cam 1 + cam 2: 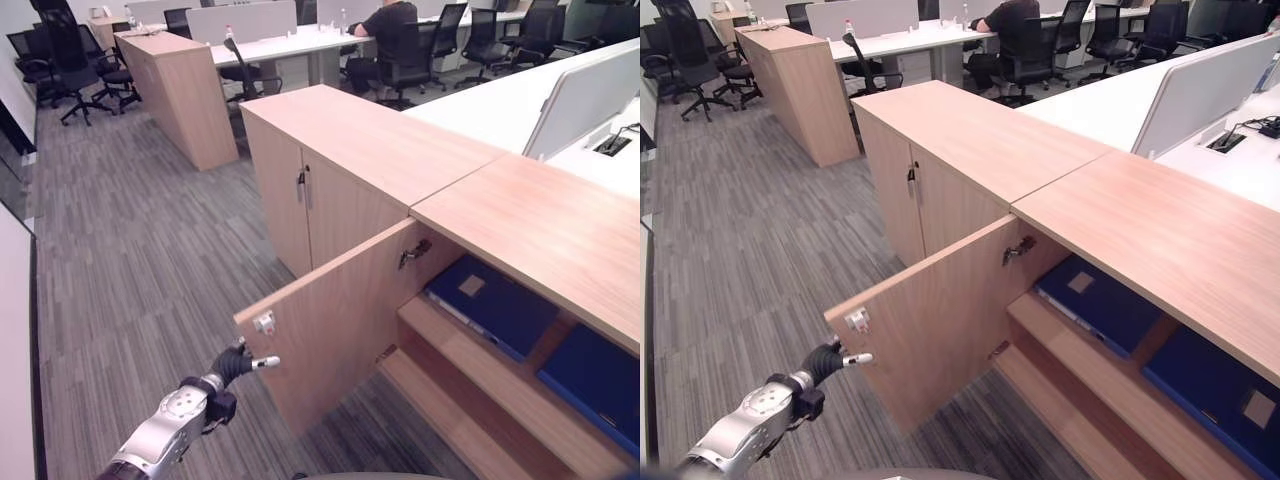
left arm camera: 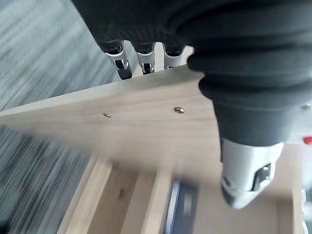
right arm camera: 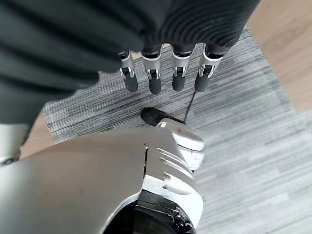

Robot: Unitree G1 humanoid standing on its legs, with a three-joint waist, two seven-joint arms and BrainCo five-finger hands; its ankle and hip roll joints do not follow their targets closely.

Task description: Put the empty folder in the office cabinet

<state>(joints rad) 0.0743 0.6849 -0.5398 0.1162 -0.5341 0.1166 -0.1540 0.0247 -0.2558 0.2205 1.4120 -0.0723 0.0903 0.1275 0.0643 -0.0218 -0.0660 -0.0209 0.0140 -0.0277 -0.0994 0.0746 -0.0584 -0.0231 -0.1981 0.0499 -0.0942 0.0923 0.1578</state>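
The wooden office cabinet [image 1: 540,215] stands with its left door [image 1: 330,320] swung wide open. A blue folder [image 1: 495,305] lies flat on the upper shelf inside, and a second blue folder [image 1: 595,385] lies further right. My left hand [image 1: 232,365] is at the door's outer edge, near the latch. In the left wrist view the fingers [image 2: 146,61] reach straight past that edge while the thumb [image 2: 243,180] stays on the inner side. My right hand [image 3: 163,73] hangs over the carpet with relaxed fingers and holds nothing.
A matching cabinet [image 1: 340,150] with shut doors adjoins on the left, and another one [image 1: 180,90] stands further back. White desks with a divider panel [image 1: 580,100] lie behind. A person [image 1: 385,30] sits among black office chairs [image 1: 70,60]. Grey carpet [image 1: 140,260] spreads left.
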